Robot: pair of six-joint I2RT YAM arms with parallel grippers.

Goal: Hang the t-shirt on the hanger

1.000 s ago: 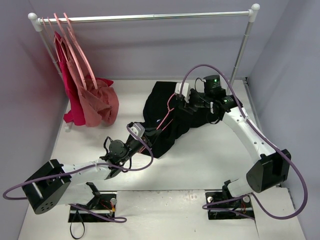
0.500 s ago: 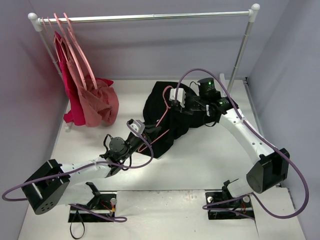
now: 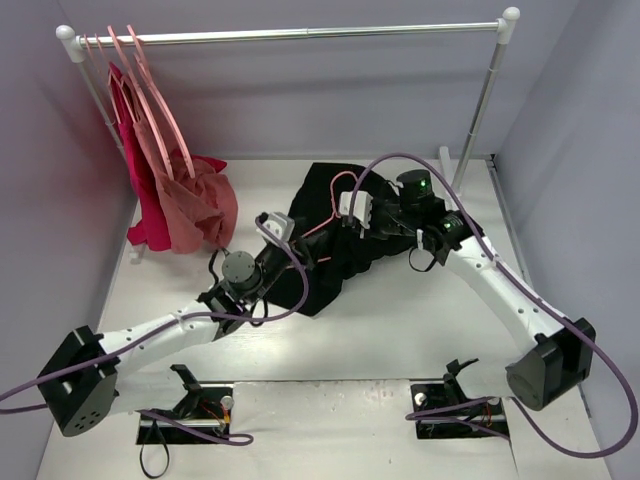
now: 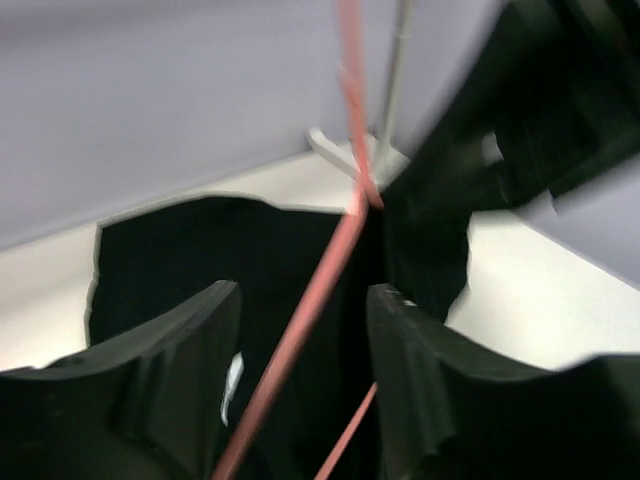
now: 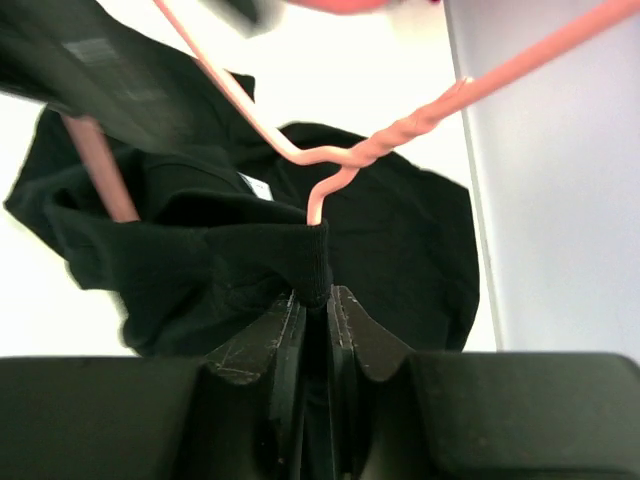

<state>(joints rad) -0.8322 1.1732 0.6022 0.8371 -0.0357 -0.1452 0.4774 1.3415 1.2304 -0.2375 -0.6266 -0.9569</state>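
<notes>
On the desk (image 3: pixel 420 320) between two robot arms, the black t-shirt (image 3: pixel 335 262) lies bunched with the pale-pink hanger (image 5: pixel 385 147) part-way inside it. The right end effector (image 5: pixel 314 298) is closed almost completely on the ribbed collar. It pinches a fold of fabric just below the point where the hanger's twisted neck rises out of the neck opening. The hold appears meant to lift the collar and steady the opening, with the hook outside and the frame within.

The left end effector (image 4: pixel 300 292) reaches in from the near left with its jaws standing apart, and one pink rod of the hanger runs up between them. Its blurred wrist view does not show whether either finger touches the rod. It seems placed to steer the frame toward the shoulders.

Most of the shirt rests crumpled on the desk, with its upper part raised around the right arm's grip. Judged from this, threading is under way but the shoulders are not yet seated on the frame.

At far left, a red garment (image 3: pixel 148 215) and a rose-pink garment (image 3: pixel 205 205) hang on their own pink hangers from the rail (image 3: pixel 300 35), well apart from the work.
</notes>
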